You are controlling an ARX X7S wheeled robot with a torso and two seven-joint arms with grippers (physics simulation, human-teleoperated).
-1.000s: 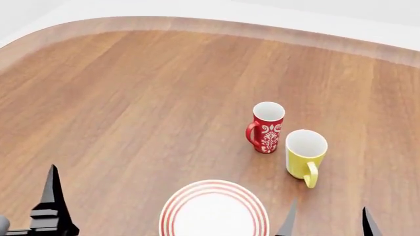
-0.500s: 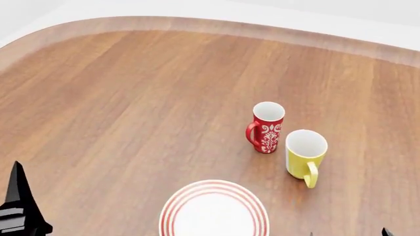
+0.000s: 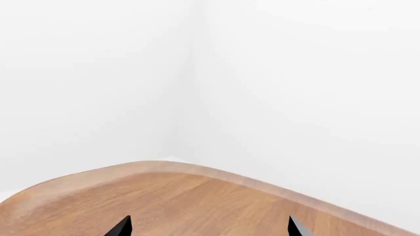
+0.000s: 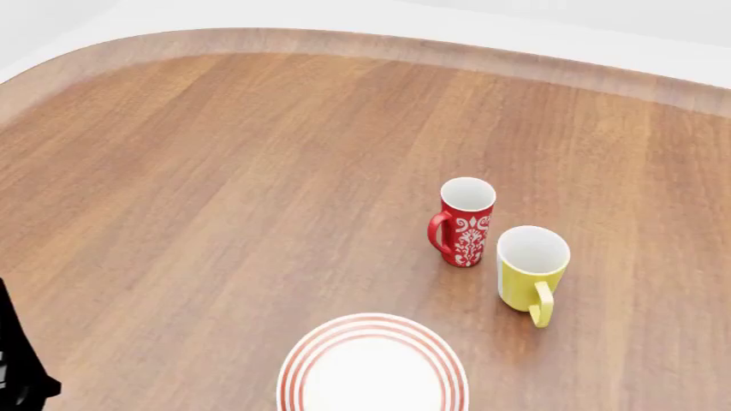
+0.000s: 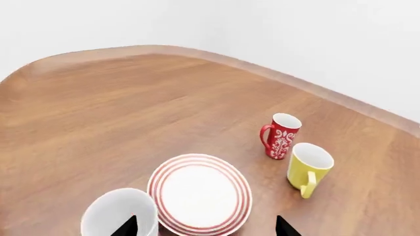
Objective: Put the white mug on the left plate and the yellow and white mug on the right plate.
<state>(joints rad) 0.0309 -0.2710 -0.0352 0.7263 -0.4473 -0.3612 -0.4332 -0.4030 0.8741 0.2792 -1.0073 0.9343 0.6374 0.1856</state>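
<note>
The yellow and white mug (image 4: 532, 272) stands upright on the wooden table, handle toward me, close beside a red patterned mug (image 4: 466, 221). The right wrist view shows the same yellow and white mug (image 5: 308, 167). The white mug (image 5: 121, 214) stands just beside a red-ringed plate (image 5: 200, 192). Only this one plate (image 4: 372, 366) shows, and I cannot tell whether it is the left plate or the right plate. My right gripper (image 5: 205, 227) is open, back from the plate, holding nothing. My left gripper (image 3: 208, 228) is open over bare wood near the table's curved edge.
The red patterned mug (image 5: 282, 135) stands upright, almost touching the yellow one. The table's rounded far edge (image 4: 377, 41) runs along white walls. A black part of my left gripper (image 4: 16, 368) shows at the head view's lower left edge.
In the head view, the left gripper has slid down and left to the frame's edge. The right fingertips have dropped out of view. Mugs and plate have not moved.
</note>
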